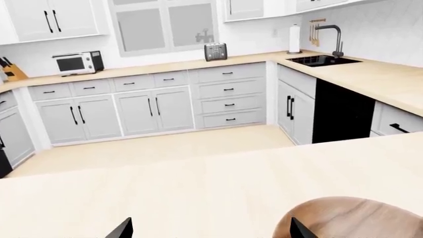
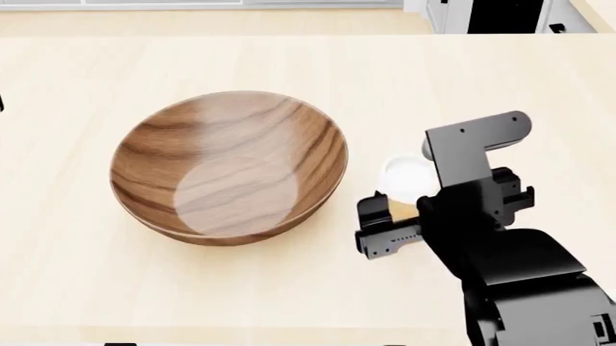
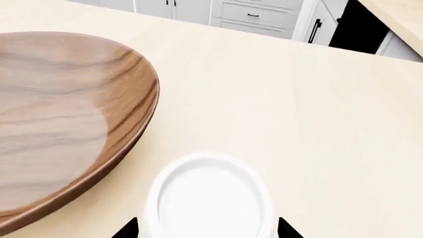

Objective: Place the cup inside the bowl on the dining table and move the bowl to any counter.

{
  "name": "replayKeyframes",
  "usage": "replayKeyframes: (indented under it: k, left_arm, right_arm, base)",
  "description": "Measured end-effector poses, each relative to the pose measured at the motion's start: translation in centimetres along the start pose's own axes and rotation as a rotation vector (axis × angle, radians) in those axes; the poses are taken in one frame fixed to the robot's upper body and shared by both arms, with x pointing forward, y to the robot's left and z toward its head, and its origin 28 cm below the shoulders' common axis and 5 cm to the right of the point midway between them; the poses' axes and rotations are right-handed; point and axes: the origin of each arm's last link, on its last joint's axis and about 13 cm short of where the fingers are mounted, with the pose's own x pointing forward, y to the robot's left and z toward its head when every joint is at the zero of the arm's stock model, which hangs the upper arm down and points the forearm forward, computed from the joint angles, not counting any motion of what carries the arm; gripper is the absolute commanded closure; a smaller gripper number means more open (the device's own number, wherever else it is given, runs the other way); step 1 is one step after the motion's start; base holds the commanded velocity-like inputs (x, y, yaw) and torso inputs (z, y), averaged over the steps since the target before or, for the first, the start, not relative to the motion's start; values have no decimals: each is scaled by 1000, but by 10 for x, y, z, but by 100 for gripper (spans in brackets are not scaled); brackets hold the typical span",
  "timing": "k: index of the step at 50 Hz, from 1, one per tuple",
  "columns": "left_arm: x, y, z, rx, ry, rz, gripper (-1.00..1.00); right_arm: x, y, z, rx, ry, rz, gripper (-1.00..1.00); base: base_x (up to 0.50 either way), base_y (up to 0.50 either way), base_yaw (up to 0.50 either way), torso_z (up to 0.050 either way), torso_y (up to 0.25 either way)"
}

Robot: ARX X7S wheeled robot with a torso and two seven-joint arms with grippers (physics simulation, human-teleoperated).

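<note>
The wooden bowl (image 2: 229,166) stands upright on the dining table (image 2: 462,79), left of centre in the head view; its rim (image 1: 350,215) also shows in the left wrist view. The cup (image 2: 405,175), white lid up, stands on the table just right of the bowl, a small gap apart. My right gripper (image 3: 208,229) is open with one fingertip on each side of the cup (image 3: 210,198), and slim gaps show beside the lid. My left gripper (image 1: 210,230) is open over bare tabletop, the bowl just past one fingertip, nothing between its fingers.
Beyond the table's far edge lies floor, then the counter (image 1: 370,74) running along the walls, with a sink (image 1: 322,60), toaster (image 1: 215,51) and microwave (image 1: 78,62). White cabinets (image 1: 152,109) stand below it. My right arm's dark bulk (image 2: 510,267) fills the head view's lower right.
</note>
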Motion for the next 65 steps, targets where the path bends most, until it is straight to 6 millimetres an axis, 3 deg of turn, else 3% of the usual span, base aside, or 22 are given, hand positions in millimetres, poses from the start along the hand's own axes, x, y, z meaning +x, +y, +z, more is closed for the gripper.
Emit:
replayKeyframes:
  k: [14,15,33,52,65]
  left_arm:
    - [3,-2,-3,-5,6,-3,-100]
    - [3,-2,-3,-5,6,-3,-100]
    - [-1,3,-5,-12,10,-1,-100]
    - [0,-1,-9,-14,13,-4,-100]
    - [-1,0,-9,-16,12,-5,-100]
  right_arm:
    - [11,0,-1,10,7,-6,-100]
    - [12,0,-1,11,6,-6,100]
    - [8,1,12,19,-33,-16,100]
    - [-20,-9,64,-17,-146,-48,100]
    - [-13,-1,106,-42,-216,16,100]
  base:
    - [0,0,0,0,0]
    - [0,0,0,0,0]
    - [0,0,0,0,0]
    - [0,0,0,0,0]
    - [0,0,0,0,0]
